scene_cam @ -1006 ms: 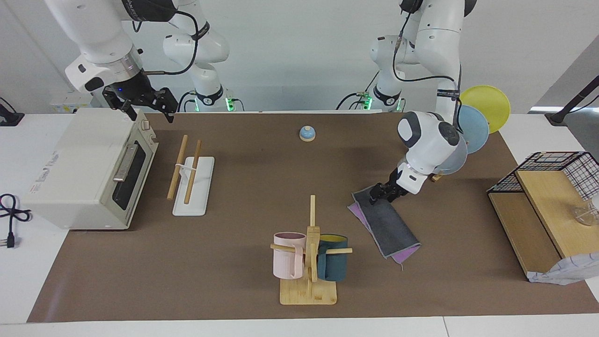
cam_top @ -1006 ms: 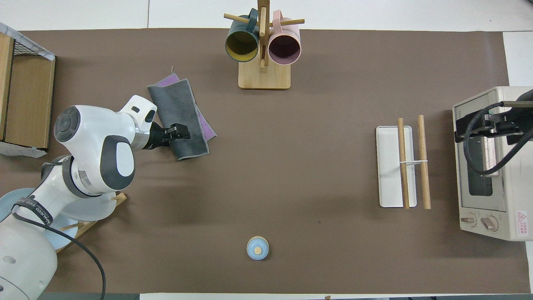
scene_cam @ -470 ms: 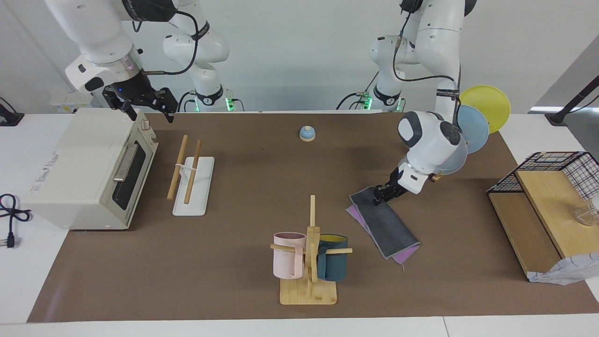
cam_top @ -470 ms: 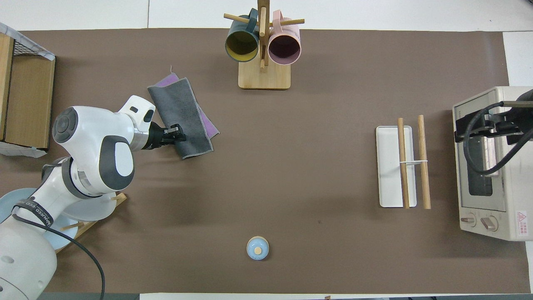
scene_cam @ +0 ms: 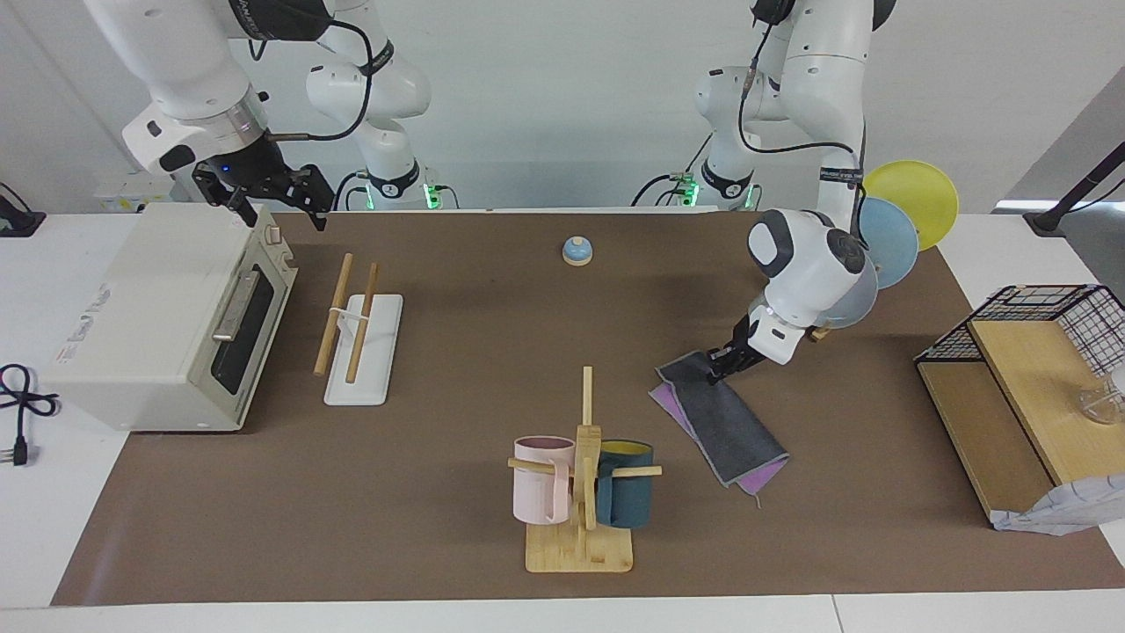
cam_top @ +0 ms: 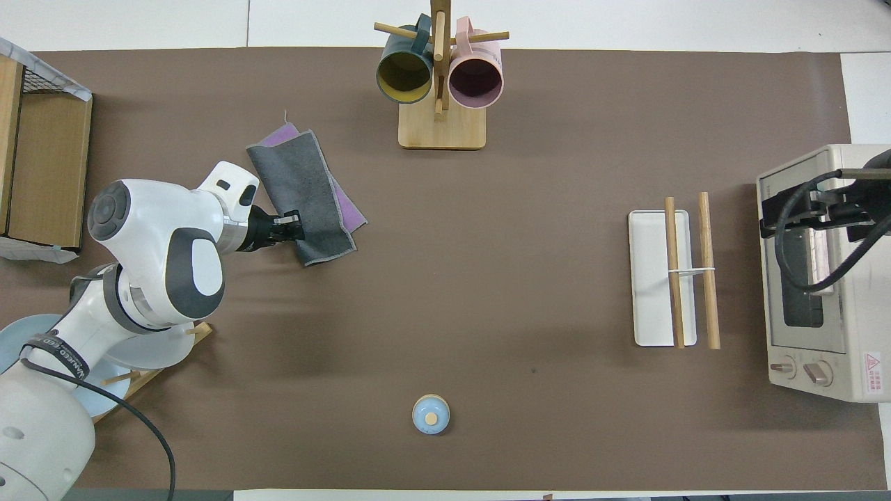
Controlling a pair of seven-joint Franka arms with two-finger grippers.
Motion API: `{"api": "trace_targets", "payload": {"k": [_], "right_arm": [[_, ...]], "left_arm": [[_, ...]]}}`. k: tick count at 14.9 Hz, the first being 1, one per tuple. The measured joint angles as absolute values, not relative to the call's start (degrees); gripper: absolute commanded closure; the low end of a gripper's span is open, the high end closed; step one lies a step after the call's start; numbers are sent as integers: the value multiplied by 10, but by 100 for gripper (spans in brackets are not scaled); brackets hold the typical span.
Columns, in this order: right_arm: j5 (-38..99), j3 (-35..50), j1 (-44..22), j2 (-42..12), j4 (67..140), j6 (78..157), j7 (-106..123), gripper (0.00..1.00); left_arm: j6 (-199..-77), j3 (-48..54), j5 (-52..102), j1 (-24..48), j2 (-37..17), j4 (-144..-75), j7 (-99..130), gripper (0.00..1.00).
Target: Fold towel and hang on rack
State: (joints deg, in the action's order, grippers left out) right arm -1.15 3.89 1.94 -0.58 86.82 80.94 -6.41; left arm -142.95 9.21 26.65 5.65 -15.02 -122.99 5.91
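The towel point(scene_cam: 728, 424) point(cam_top: 303, 186) lies folded on the brown mat, grey face up, with purple showing along its edges. It rests beside the mug tree, toward the left arm's end of the table. My left gripper point(scene_cam: 715, 366) point(cam_top: 293, 227) is low at the towel's end nearer to the robots, shut on that edge, which is slightly raised. The rack point(scene_cam: 350, 323) point(cam_top: 686, 273), two wooden rods on a white base, stands in front of the toaster oven. My right gripper point(scene_cam: 274, 200) point(cam_top: 774, 214) waits open above the oven's top front edge.
A bamboo mug tree point(scene_cam: 580, 492) point(cam_top: 440, 76) with a pink and a blue mug stands mid-table. A toaster oven point(scene_cam: 158, 316) point(cam_top: 821, 278) fills the right arm's end. A small blue bell point(scene_cam: 577, 251) point(cam_top: 431, 415), a plate stand point(scene_cam: 889, 236) and a wooden shelf point(scene_cam: 993, 431) are also here.
The left gripper's fingers have closed on the towel's near edge. The right arm has not moved.
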Motion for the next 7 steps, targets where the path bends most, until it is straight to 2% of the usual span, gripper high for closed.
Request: {"api": "trace_targets", "payload": {"k": [4, 7], "right_arm": [[-12, 39, 19, -6, 868, 809, -64, 0], [-12, 39, 19, -6, 868, 809, -64, 0]], "left_arm": [[-1420, 93, 276, 56, -148, -1222, 66, 100], [-1327, 92, 284, 56, -127, -1159, 147, 100]]}}
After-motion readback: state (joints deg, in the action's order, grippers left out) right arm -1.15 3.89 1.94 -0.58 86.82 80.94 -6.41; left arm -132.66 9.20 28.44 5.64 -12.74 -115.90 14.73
